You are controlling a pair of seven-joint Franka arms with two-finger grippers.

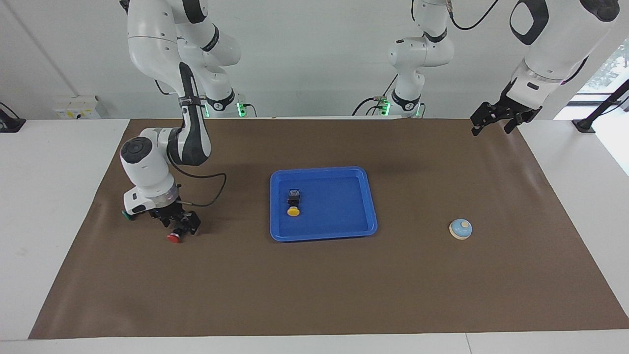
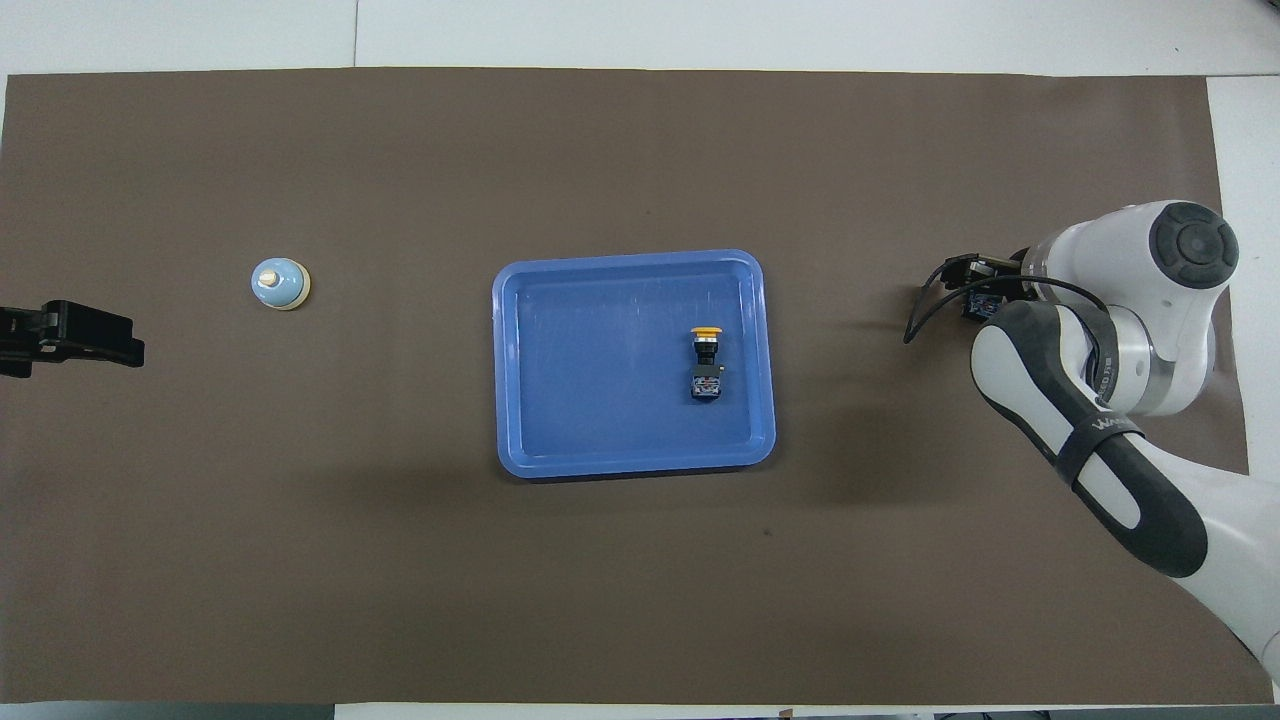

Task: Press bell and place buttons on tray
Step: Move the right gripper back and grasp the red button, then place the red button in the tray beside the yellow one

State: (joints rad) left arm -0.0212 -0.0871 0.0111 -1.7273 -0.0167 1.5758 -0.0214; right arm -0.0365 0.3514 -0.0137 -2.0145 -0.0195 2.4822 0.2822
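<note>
place: robotics lab | signs: 2 Franka arms (image 1: 162, 147), brown mat (image 1: 314, 285), white table (image 1: 49, 196)

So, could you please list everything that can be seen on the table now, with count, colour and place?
tray: one, bright blue, middle of the mat
yellow button: one, black body, lying in the tray
red button: one, black body, on the mat toward the right arm's end, at the right hand
green button: one, only its edge shows beside the right arm's wrist, nearer to the robots than the red button
bell: one, light blue with cream knob, on the mat toward the left arm's end
mat: one, brown, covering the table
right hand: one, black, low around the red button's body, fingers apart
left hand: one, black, open, raised over its end of the mat, waiting
</note>
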